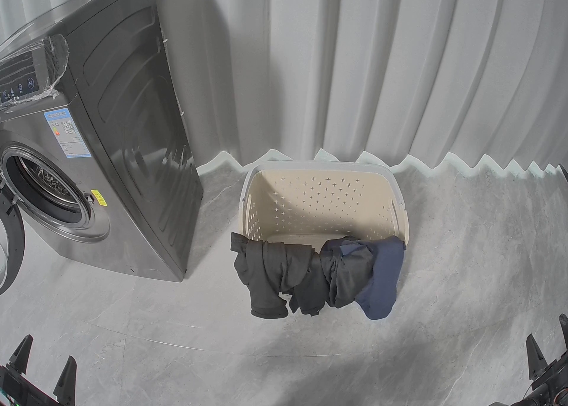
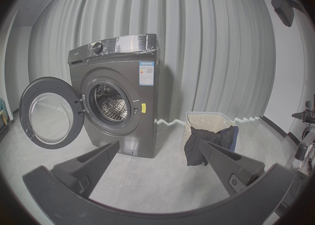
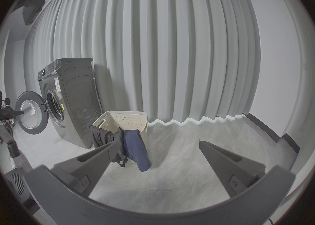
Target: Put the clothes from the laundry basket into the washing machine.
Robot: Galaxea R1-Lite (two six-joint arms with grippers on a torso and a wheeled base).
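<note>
The clothes (image 1: pixel 319 274) hang bunched over the near rim of the laundry basket (image 1: pixel 322 164), mid-frame. Pinching one fold could drag the whole bundle (maybe the basket too) onto the floor (image 1: pixel 177 330), short of the washing machine (image 1: pixel 118 129) at left. My left gripper (image 1: pixel 47 351) and right gripper (image 1: pixel 547 330), in the bottom corners, stand spread and empty.

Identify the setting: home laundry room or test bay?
Probably a staged laundry test bay, not a home. A dark grey front-loading washing machine stands alone with its door open, a cream perforated plastic laundry basket draped with dark clothes sits beside it, and a white pleated curtain backs everything.
</note>
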